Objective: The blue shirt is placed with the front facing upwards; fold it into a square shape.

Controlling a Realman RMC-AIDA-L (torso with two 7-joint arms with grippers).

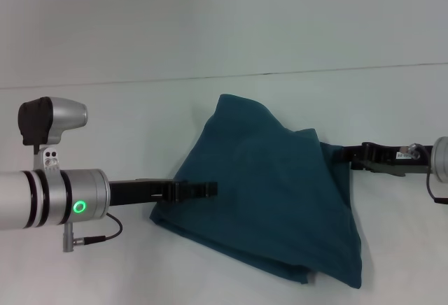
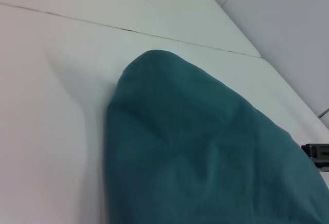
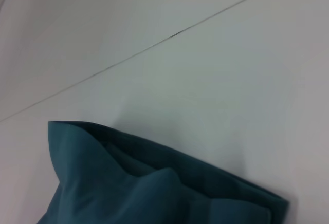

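Teal-blue cotton fills the middle of the head view: the blue shirt (image 1: pixel 269 186) lies bunched and folded over itself on the white surface (image 1: pixel 105 277), rising to a rounded peak at its far end and spreading into a wider, layered edge toward the robot. No lettering shows on the cloth that faces up (only plain fabric with soft creases).

The left pincer (image 1: pixel 199 190) reaches in from the robot's left, its dark fingers lying flat and level at the shirt's left edge, their tips over the cloth. The fingers are spread apart, but whether any fabric is between them I cannot tell. The silver forearm behind it carries a green ring light (image 1: pixel 80 207) and a thin dark cable (image 1: pixel 98 235) looping onto the surface.

The right pincer (image 1: pixel 341 155) comes in from the robot's right at the shirt's opposite edge, its tips meeting or hidden by the fold of cloth there; I cannot tell whether it is spread or closed.

The left wrist view shows the shirt (image 2: pixel 205 157) as a smooth hump against the surface, with the other arm's dark hardware just visible at the frame edge. The right wrist view shows stacked layers of the shirt (image 3: pixel 128 183) with a folded rim, and a thin dark seam line (image 3: pixel 154 44) crossing the surface beyond.
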